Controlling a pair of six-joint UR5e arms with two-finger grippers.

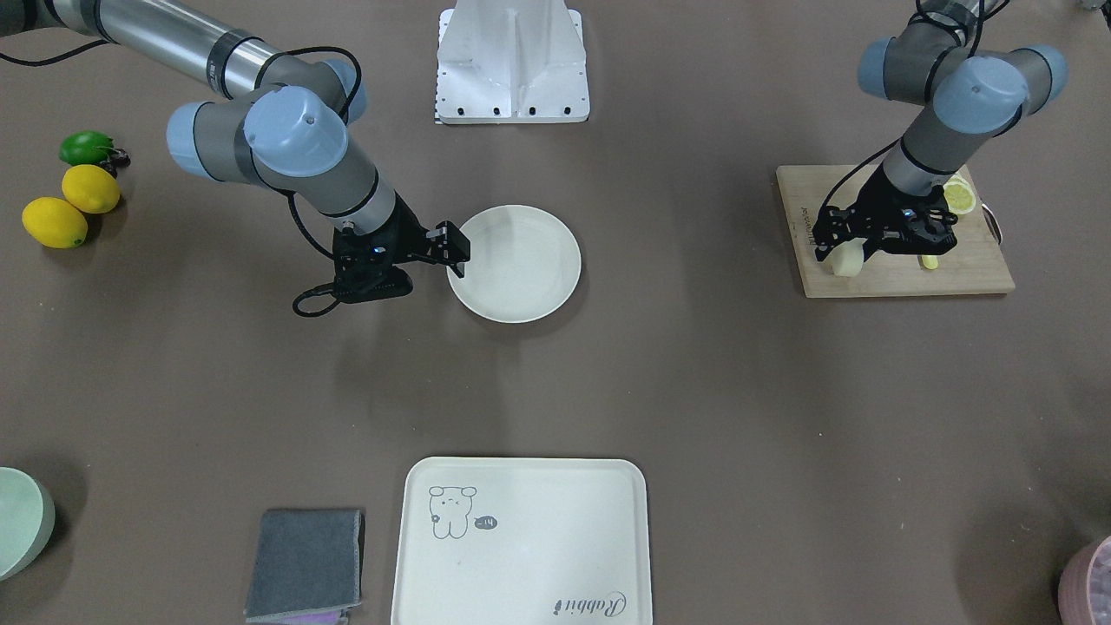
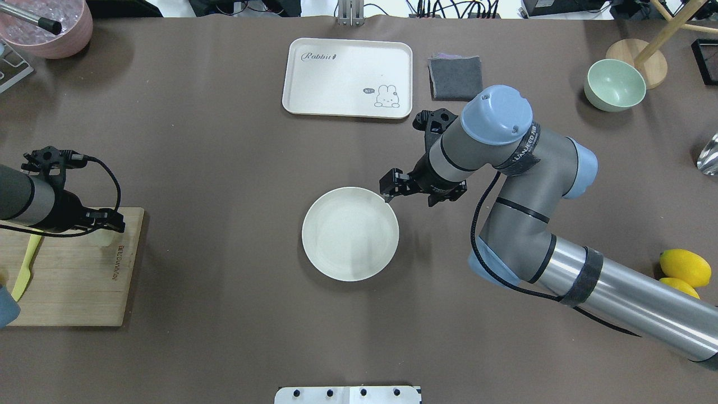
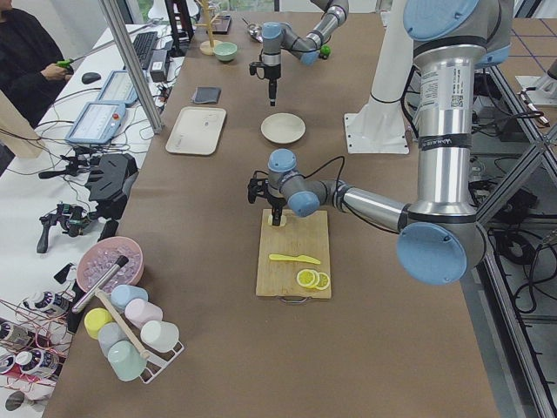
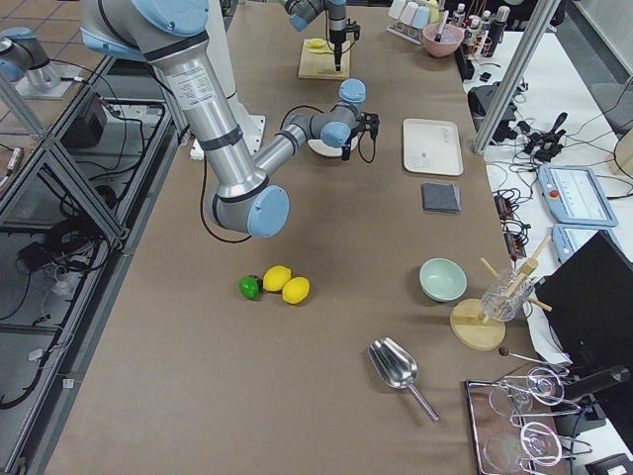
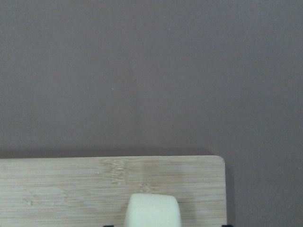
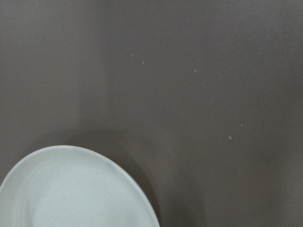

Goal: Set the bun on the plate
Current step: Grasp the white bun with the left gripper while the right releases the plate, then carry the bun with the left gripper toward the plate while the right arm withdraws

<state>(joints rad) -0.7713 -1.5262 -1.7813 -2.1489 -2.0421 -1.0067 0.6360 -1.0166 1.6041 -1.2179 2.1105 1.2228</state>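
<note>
The bun (image 1: 844, 260) is a small cream block on the near corner of a wooden cutting board (image 1: 903, 278). My left gripper (image 1: 855, 256) stands over it, open, with a finger on each side. The left wrist view shows the bun (image 5: 152, 212) at the bottom edge, with a gap between it and each finger. The round cream plate (image 1: 521, 269) lies empty at mid-table. My right gripper (image 1: 456, 250) hovers at the plate's rim, open and holding nothing. The right wrist view shows only part of the plate (image 6: 71, 194) and bare table.
Lemon slices (image 1: 959, 195) and a yellow knife (image 2: 25, 264) share the board. A rectangular tray (image 1: 521, 555) and a grey cloth (image 1: 305, 564) lie across the table. Two lemons (image 1: 74, 204), a lime (image 1: 85, 148) and a green bowl (image 2: 614, 84) sit on the right arm's side.
</note>
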